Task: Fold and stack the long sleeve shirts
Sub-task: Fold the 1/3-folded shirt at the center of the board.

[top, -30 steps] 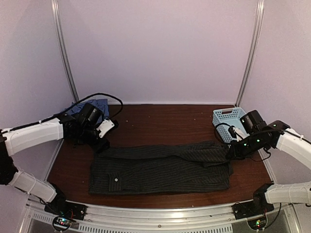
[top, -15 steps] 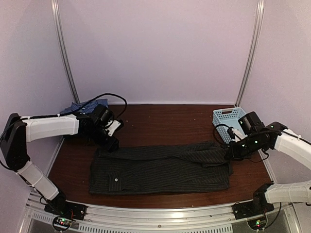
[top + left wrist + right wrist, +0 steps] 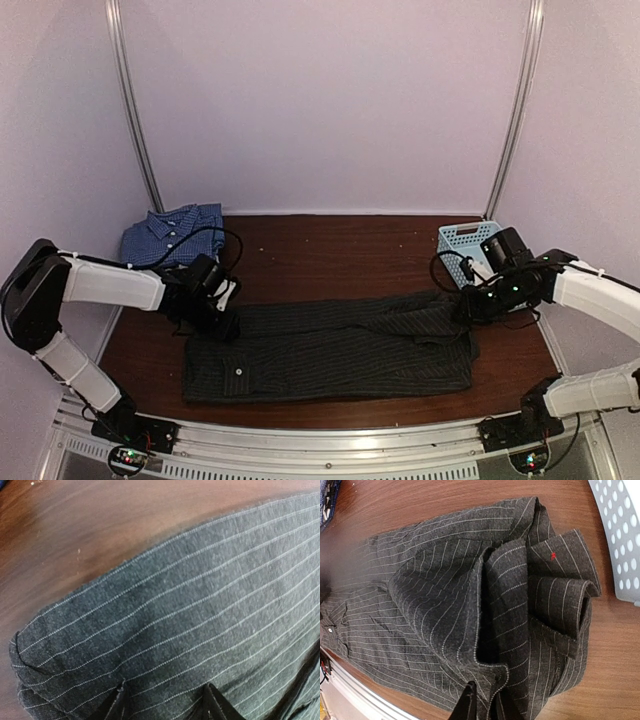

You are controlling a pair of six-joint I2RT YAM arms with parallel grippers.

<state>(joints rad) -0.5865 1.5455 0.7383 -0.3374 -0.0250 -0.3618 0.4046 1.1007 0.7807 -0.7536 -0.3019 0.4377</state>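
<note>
The black pinstriped shirt (image 3: 330,345) lies folded lengthwise across the middle of the table. My left gripper (image 3: 222,322) is low over its far left corner. In the left wrist view the left gripper (image 3: 165,700) has its jaws apart, with the cloth (image 3: 190,615) filling the view. My right gripper (image 3: 468,305) is at the shirt's right end. In the right wrist view it (image 3: 482,707) is shut on a fold of the black shirt (image 3: 445,595), near the collar with the red tag (image 3: 552,556). The blue checked shirt (image 3: 170,232) lies folded at the far left.
A light blue plastic basket (image 3: 468,245) stands at the far right, just behind my right gripper, and its rim shows in the right wrist view (image 3: 620,540). Metal frame posts rise at the back corners. A rail runs along the table's near edge.
My left gripper has moved from beside the blue shirt toward me and down onto the black shirt's far left corner. My right gripper has shifted slightly left, still holding the cloth.
</note>
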